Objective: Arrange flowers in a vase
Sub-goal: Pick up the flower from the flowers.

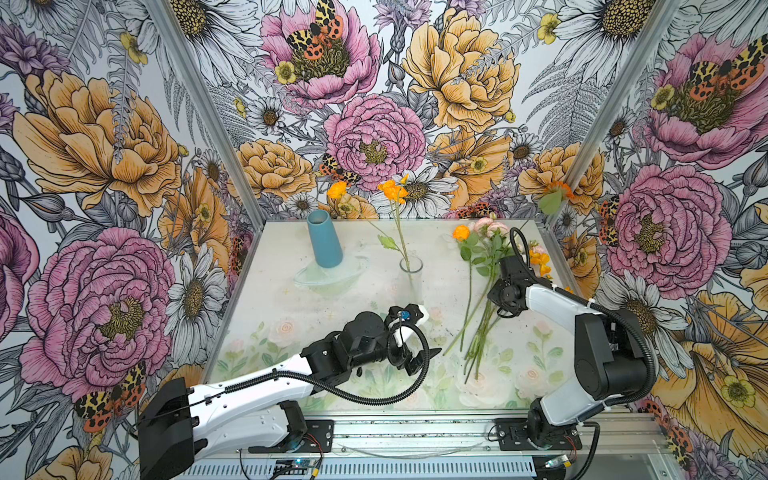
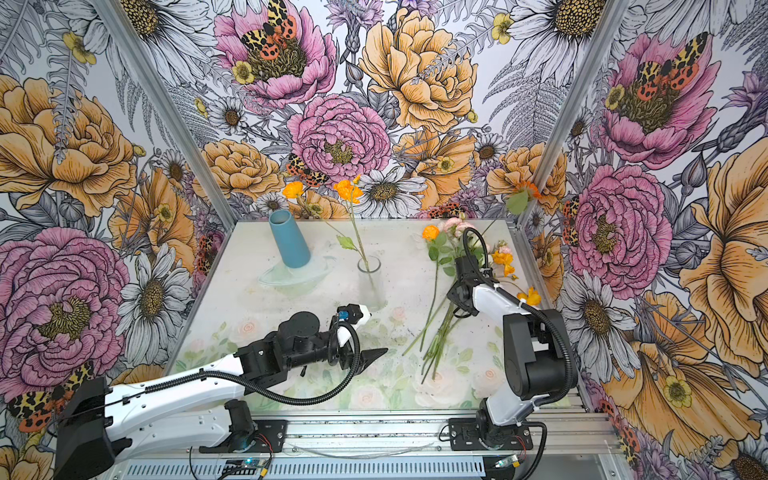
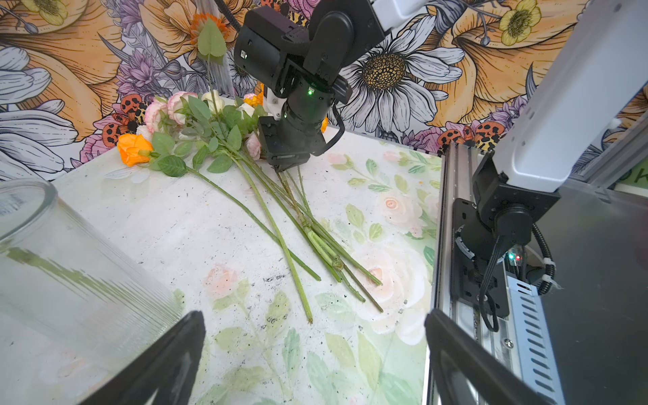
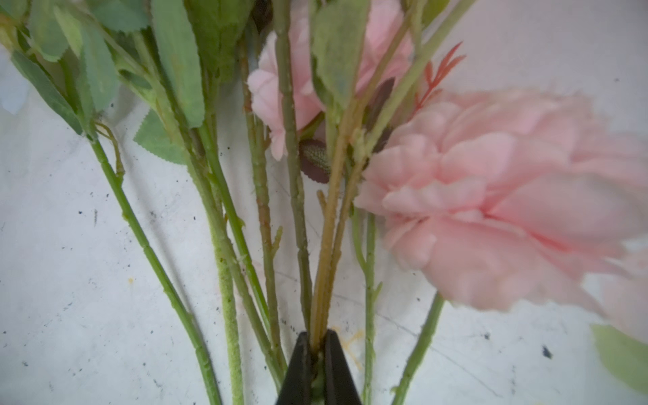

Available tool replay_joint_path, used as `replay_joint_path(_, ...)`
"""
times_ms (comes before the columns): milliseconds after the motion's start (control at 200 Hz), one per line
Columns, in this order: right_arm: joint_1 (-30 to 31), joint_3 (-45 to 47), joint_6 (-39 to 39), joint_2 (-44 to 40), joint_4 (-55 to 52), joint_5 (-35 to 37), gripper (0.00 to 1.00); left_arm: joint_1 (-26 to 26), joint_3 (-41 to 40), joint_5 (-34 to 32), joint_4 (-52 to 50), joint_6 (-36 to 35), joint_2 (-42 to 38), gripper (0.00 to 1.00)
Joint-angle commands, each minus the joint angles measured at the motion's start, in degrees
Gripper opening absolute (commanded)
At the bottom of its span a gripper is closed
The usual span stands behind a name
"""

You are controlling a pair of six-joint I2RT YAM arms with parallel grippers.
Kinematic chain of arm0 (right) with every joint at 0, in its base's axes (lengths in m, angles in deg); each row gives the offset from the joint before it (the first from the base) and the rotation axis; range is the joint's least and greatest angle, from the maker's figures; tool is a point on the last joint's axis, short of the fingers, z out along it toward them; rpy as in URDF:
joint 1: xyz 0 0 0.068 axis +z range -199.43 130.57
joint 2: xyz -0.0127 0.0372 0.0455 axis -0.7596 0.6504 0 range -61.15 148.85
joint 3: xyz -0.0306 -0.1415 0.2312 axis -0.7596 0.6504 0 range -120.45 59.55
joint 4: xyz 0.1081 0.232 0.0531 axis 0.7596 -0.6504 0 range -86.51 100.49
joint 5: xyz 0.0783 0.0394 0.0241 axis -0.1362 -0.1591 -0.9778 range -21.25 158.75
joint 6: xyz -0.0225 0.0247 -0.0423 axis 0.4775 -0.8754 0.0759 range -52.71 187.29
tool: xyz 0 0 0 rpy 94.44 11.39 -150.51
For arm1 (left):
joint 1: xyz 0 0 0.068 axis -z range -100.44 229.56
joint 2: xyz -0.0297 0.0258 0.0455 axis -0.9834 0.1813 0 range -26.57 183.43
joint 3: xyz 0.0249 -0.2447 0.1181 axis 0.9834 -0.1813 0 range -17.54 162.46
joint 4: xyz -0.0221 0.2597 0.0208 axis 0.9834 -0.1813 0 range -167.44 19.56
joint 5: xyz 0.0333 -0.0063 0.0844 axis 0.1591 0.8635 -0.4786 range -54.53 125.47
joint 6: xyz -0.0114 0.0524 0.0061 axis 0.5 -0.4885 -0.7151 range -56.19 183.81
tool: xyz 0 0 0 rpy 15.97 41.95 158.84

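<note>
A clear glass vase [image 1: 411, 276] [image 2: 370, 278] [image 3: 52, 263] stands mid-table and holds two orange flowers [image 1: 392, 191] on long stems. To its right, several loose flowers [image 1: 482, 266] [image 2: 449, 257] [image 3: 210, 140] lie in a pile, their stems [image 3: 298, 224] fanned toward the front. My right gripper [image 4: 317, 347] [image 3: 284, 167] points down into that pile, shut on a thin yellow-green stem [image 4: 329, 245] next to a pink head [image 4: 491, 196]. My left gripper [image 1: 428, 332] [image 2: 376, 331] [image 3: 315, 350] hovers open and empty just in front of the vase.
A blue cone-shaped vase [image 1: 324, 243] [image 2: 289, 241] stands on a clear glass dish [image 1: 357, 270] at the back left. One orange flower with a big leaf [image 1: 555, 195] leans up at the back right corner. A metal rail [image 1: 415, 432] runs along the front edge.
</note>
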State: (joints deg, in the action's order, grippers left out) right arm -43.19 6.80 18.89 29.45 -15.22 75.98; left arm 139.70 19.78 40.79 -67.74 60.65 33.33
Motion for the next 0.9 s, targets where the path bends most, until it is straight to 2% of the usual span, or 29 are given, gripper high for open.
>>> replay_joint_path(0, 0.91, 0.11, 0.14, -4.26, 0.51, -0.89, 0.00, -0.33, 1.78, -0.96, -0.33, -0.62, 0.74, 0.99)
replay_joint_path(235, 3.48, -2.93, 0.24, -8.61, -3.07, -0.79, 0.00, -0.25, 3.74, -0.89, -0.33, -0.91, 3.37, 0.99)
replay_joint_path(360, 6.53, -6.22, 1.79, -10.39, -6.45, 2.11, 0.00, -0.60, 6.13, -1.21, -0.09, -1.31, 5.01, 0.99)
replay_joint_path(450, 9.31, -9.57, 3.81, -11.12, -8.47, 3.87, 0.00, -2.99, 8.65, 2.27, 0.74, 1.35, 6.33, 0.99)
replay_joint_path(605, 15.98, -15.86, 11.80, -11.86, -8.65, 7.29, 0.00, -10.32, 12.91, 14.66, 5.01, 9.59, 8.82, 0.95)
replay_joint_path(676, 19.22, -18.68, 16.10, -11.92, -8.67, 9.72, 0.00, -12.51, 15.17, 17.55, 6.09, 12.21, 10.26, 0.93)
replay_joint_path(781, 22.57, -22.06, 21.81, -11.65, -8.27, 11.01, 0.00, -13.58, 17.82, 16.52, 5.63, 11.34, 10.99, 0.91)
replay_joint_path(896, 25.07, -25.92, 29.12, -10.27, -6.22, 5.40, 0.00, -15.64, 19.90, 13.56, 3.92, 10.75, 10.57, 0.87)
